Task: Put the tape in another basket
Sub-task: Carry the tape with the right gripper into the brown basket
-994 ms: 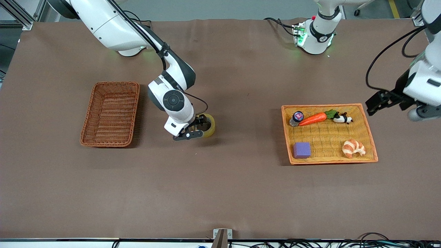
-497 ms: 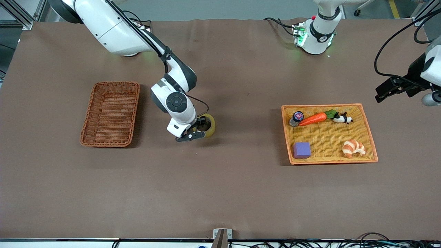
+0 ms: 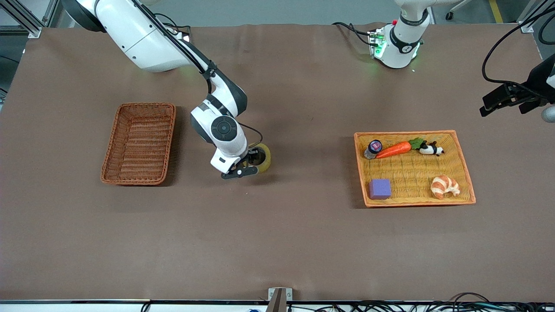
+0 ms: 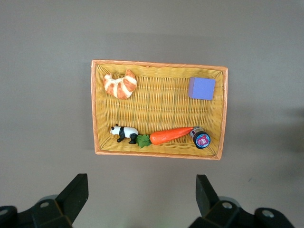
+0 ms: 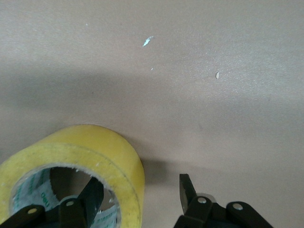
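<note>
The tape (image 3: 263, 158), a yellowish roll, lies flat on the brown table between the two baskets. My right gripper (image 3: 252, 162) is down on it and open. One finger (image 5: 93, 194) is inside the ring of the tape (image 5: 102, 152). The other finger (image 5: 187, 189) is outside, a small gap away from the roll's wall. The right gripper (image 5: 140, 190) straddles that wall. The reddish-brown basket (image 3: 171, 126) stands empty toward the right arm's end. My left gripper (image 3: 485, 106) hangs open and empty in the air near the left arm's end; in the left wrist view the left gripper (image 4: 141, 186) holds nothing.
An orange-yellow woven tray (image 3: 359, 169) toward the left arm's end holds a carrot (image 3: 393, 149), a panda figure (image 3: 431, 149), a small jar (image 3: 373, 148), a purple block (image 3: 380, 189) and a croissant (image 3: 444, 186). The left wrist view shows the same tray (image 4: 96, 114).
The right gripper's jaws have narrowed around the tape's wall. The left arm has drawn up and away from the orange tray toward the table's end.
</note>
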